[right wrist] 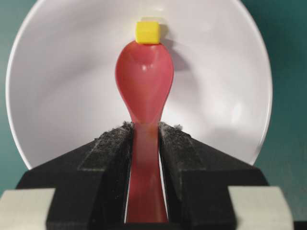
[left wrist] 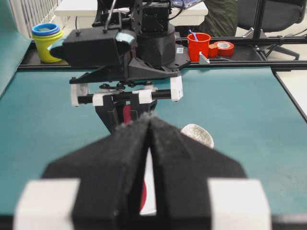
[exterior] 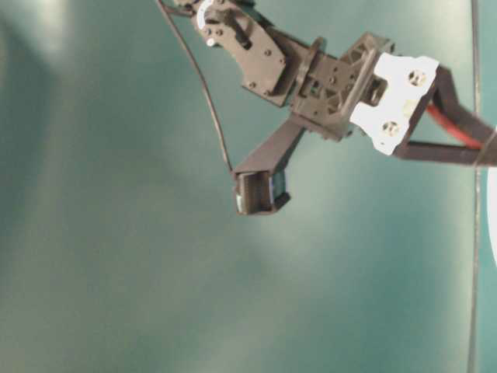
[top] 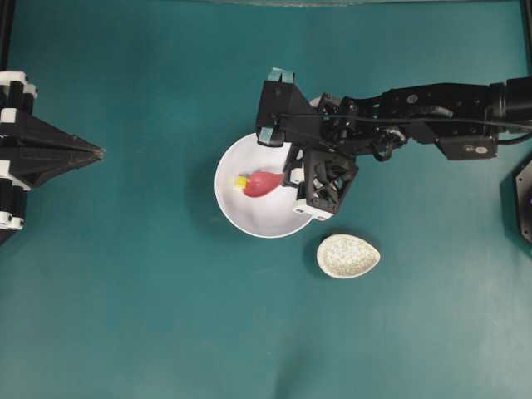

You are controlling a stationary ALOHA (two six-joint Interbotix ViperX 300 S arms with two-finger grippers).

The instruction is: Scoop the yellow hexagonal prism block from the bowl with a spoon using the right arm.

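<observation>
the right arm (top: 432, 112) is matte black, built of boxy segmented links, with a thin black cable (exterior: 203, 85) looping along it. its wrist carries teal-tipped parts (top: 281, 76) and a black open-lattice housing (top: 326, 184). a white plate (exterior: 396, 101) with two silver screws sits at the right gripper (right wrist: 145, 132), whose black jaws are lined with rough grey padding and edged with white blocks. the left gripper (left wrist: 150, 125) is likewise black, wedge-shaped, with white blocks at its base.

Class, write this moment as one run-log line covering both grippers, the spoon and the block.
right gripper: shut on spoon | spoon tip at yellow block in bowl | block not yet scooped | left gripper: shut, idle
</observation>
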